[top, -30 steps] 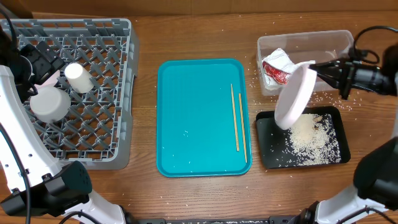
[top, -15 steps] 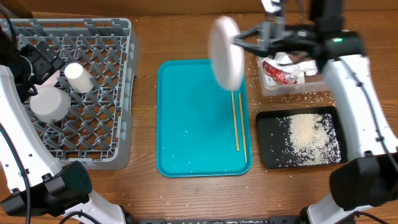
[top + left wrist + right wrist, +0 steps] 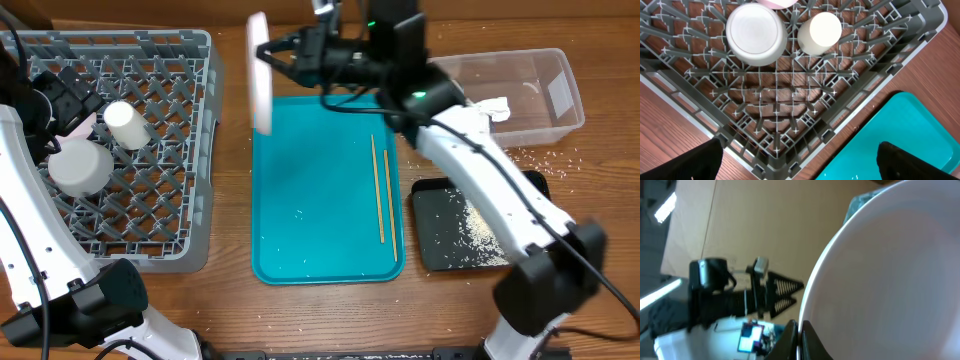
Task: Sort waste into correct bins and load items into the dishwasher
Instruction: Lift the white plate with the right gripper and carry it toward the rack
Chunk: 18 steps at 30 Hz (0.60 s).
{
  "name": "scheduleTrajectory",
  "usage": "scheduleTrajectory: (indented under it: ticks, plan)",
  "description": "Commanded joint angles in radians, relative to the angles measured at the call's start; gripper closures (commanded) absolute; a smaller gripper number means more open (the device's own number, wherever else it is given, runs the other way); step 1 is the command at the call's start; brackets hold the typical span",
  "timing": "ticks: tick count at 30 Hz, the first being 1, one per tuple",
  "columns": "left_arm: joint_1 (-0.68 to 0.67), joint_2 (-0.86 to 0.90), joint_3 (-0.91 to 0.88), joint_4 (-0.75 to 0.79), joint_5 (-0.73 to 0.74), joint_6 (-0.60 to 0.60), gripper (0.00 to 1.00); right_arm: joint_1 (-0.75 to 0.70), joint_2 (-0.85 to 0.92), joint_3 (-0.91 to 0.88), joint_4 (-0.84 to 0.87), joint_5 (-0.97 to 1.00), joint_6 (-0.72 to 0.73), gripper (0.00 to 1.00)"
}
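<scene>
- Presently the plate point(image 3: 260, 72) is in the air on its edge, near the table's point(image 3: 232, 230) far edge, over the gap between the dish rack point(image 3: 150, 230) and the teal tray point(image 3: 320, 200).
- From overhead it shows as a thin sliver. Its long axis runs from the far edge toward the near edge, and its flat faces turn toward the left and right edges.
- The right claw point(image 3: 274, 55) is clamped on the plate's rim, with the arm stretched across from the right side. In the wrist view the plate fills the right half, and the fingers point(image 3: 799, 337) pinch its lower edge.
- The left claw point(image 3: 799, 162) hangs over the rack with its fingers wide apart — it grips nothing.
- The rack sits by the table's left edge. In it a bowl point(image 3: 80, 166) rests upside down, and a cup point(image 3: 125, 124) stands just beside it.
- Two chopsticks point(image 3: 380, 190) lie side by side on the teal tray's right part, their length running far to near.
- The clear tub point(image 3: 545, 90) is at the far right corner with a napkin point(image 3: 492, 108) at its left end.
- The black tray point(image 3: 440, 250) lies nearer the front edge and carries rice grains point(image 3: 478, 232) — more grains are scattered on the wood beside the tub.
</scene>
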Motion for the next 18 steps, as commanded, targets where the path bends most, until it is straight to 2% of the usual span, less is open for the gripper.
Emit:
scheduleTrajectory:
  ticks: [1, 6, 18]
  plan:
    - [-0.002, 0.000, -0.003, -0.002, 0.000, -0.020, 0.00, 0.030, 0.100, 0.018, 0.144, 0.097, 0.152, 0.96]
    - [-0.002, 0.000, -0.003, -0.002, 0.000, -0.020, 0.00, 0.056, 0.229, 0.018, 0.386, 0.132, 0.300, 0.96]
    - [-0.002, 0.000, -0.003, -0.002, 0.000, -0.020, 0.00, 0.118, 0.324, 0.018, 0.387, 0.227, 0.304, 0.96]
